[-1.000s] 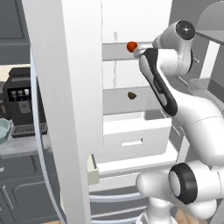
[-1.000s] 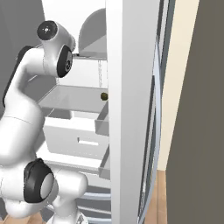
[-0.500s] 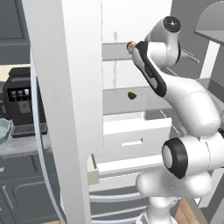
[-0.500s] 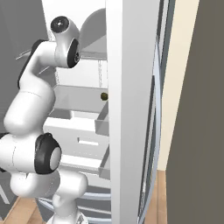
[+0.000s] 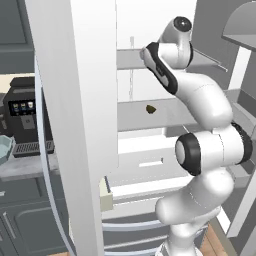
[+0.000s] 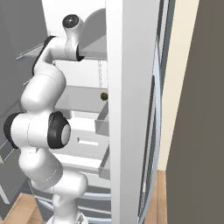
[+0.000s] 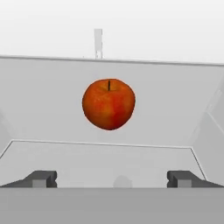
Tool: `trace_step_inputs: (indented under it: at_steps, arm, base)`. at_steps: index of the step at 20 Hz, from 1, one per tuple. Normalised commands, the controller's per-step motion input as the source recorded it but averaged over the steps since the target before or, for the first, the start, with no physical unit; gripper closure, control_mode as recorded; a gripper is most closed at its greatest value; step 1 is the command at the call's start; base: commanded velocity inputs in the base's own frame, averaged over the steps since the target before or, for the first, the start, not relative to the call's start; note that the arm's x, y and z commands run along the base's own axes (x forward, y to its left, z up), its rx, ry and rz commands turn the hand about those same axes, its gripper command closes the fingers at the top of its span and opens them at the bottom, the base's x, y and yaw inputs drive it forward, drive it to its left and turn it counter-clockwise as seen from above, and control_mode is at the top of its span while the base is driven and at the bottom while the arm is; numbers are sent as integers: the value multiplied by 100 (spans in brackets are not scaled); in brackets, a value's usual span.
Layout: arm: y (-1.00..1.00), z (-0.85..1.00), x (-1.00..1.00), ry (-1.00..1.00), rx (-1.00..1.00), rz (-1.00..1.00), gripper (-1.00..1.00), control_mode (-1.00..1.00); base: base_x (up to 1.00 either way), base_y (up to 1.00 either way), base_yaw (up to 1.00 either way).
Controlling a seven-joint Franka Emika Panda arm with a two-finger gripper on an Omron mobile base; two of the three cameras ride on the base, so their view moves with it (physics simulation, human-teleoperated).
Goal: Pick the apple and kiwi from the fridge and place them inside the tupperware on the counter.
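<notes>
The apple [image 7: 108,103], red-orange with a dark stem, sits on the fridge's upper grey shelf, straight ahead of my gripper [image 7: 112,179] in the hand view. The gripper is open, both fingertips [image 7: 41,178] standing well short of the fruit with nothing between them. On the shelf below lies the kiwi [image 5: 151,108], a small dark brown lump, also seen from the other side as the kiwi [image 6: 104,96]. The fridge [image 5: 75,100] stands open, my arm reaching up into it. The pale blue-green tupperware [image 5: 4,147] rests on the counter [image 5: 20,169] at the far left.
A black coffee machine [image 5: 24,114] stands on the counter behind the tupperware. The open fridge door [image 6: 127,109] is a tall white wall close on the right. A white drawer [image 5: 145,165] juts out below the kiwi's shelf.
The arm has swung up and in toward the upper shelf, and the hand now covers the apple in the left base view. The gripper stayed open.
</notes>
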Motion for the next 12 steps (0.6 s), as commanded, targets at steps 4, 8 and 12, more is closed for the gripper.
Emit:
trace_step_inputs:
  at_steps: [4, 8, 12]
  arm:
    - [2, -7, 72, 2, 0, 0, -100, -100]
    - [1, 0, 71, 0, 0, 0, -100, -100]
    - [2, -1, 66, 0, 0, 0, -100, -100]
  base:
    - [0, 0, 0]
    - [0, 0, 0]
    - [0, 0, 0]
